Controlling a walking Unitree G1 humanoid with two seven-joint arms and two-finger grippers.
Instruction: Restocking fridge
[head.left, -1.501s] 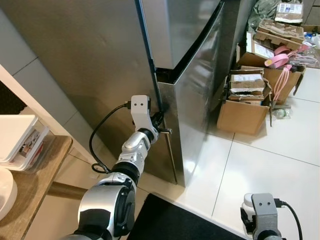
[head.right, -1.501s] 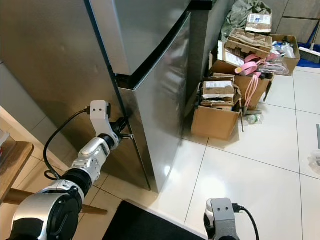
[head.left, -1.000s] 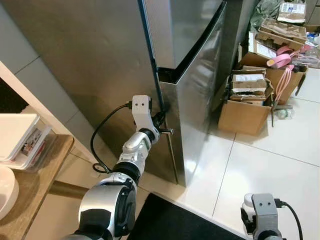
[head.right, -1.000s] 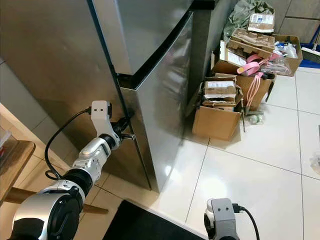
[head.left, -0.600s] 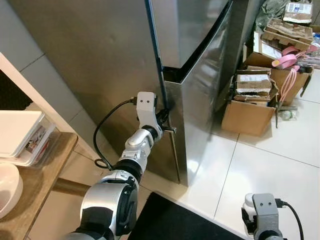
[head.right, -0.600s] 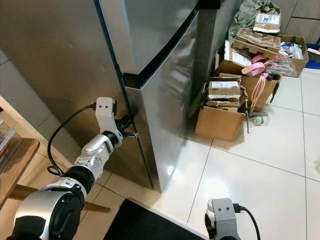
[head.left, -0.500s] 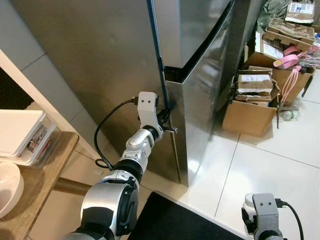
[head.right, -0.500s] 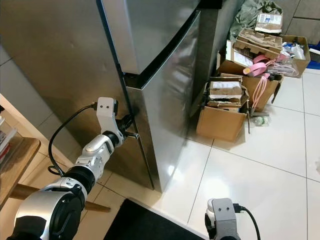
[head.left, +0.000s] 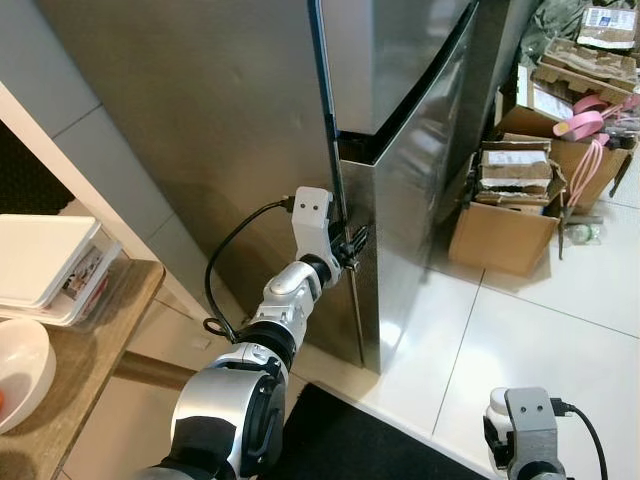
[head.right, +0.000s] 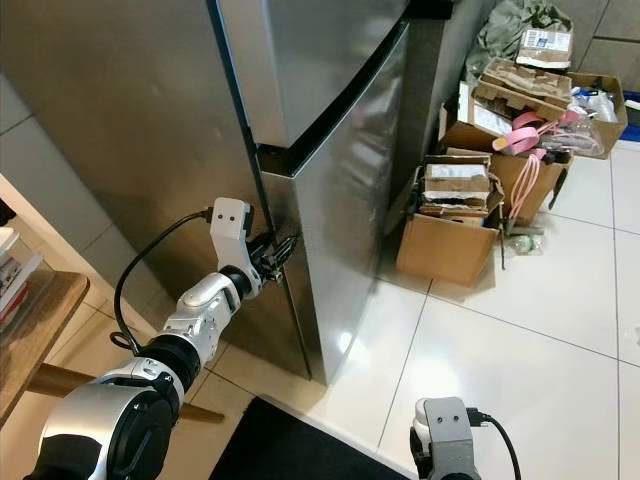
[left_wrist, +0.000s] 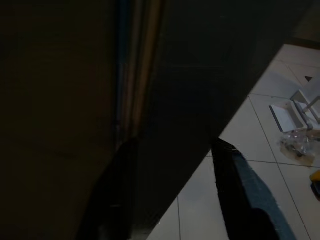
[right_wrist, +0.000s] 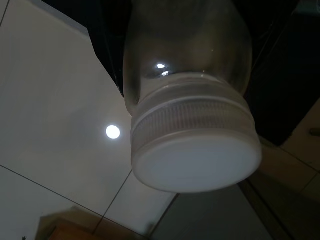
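Fingers of left end effector (head.left: 352, 243) straddle the brushed-steel fridge door (head.left: 420, 190) edge, spread.

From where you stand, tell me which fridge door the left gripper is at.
The lower door. The left gripper sits at its top corner edge, just below the dark gap under the upper door.

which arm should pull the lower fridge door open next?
Left. Its end effector is already at the lower fridge door's edge, one finger on each side of it. The right arm hangs low, with a white-lidded jar in front of its wrist camera.
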